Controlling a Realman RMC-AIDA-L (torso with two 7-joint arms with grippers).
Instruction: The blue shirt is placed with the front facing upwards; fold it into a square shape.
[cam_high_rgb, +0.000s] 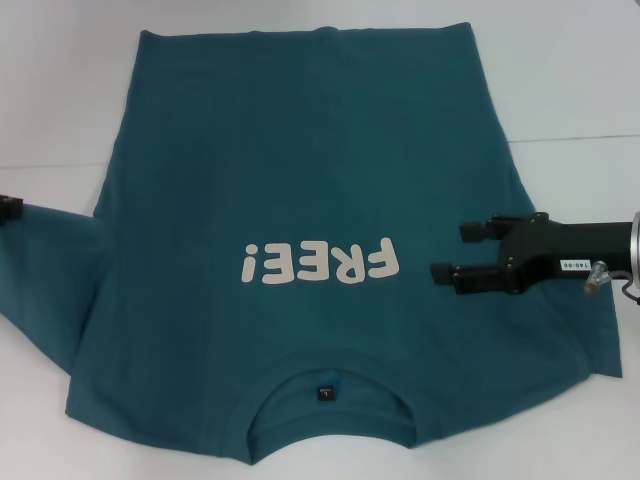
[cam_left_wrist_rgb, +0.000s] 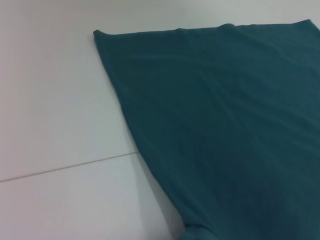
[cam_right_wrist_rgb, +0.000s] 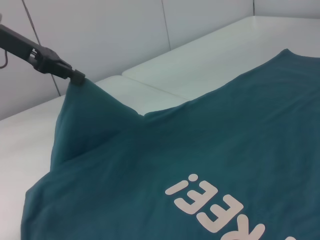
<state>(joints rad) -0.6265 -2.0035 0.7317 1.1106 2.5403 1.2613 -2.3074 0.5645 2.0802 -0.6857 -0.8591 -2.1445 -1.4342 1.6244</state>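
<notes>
A: Item one, the garment. What am I looking at?

B: I am seeing the blue shirt (cam_high_rgb: 300, 190) lying front-up on the white table (cam_high_rgb: 60, 90), collar nearest the robot, hem at the far side. The cream lettering "FREE!" (cam_high_rgb: 318, 263) is sitting across the chest, upside down in the head view. A small dark neck label (cam_high_rgb: 325, 392) is showing inside the collar.

A: Item two, the left gripper?

B: I am finding the left gripper (cam_right_wrist_rgb: 77, 76) at the shirt's left sleeve. In the right wrist view its fingers are pinching the sleeve's tip and holding it lifted off the table, so the cloth is hanging from it in a peak. In the head view only a dark bit of it is showing at the left edge.

A: Item three, the right gripper?

B: The right gripper (cam_high_rgb: 452, 251) is hovering over the shirt's right side, just beside the lettering. Its fingers (cam_high_rgb: 470, 229) are pointing toward the middle of the shirt, standing apart and gripping nothing.

A: Anything else on the table?

B: A thin seam line (cam_left_wrist_rgb: 70, 167) is running across the table beside the shirt's edge.
</notes>
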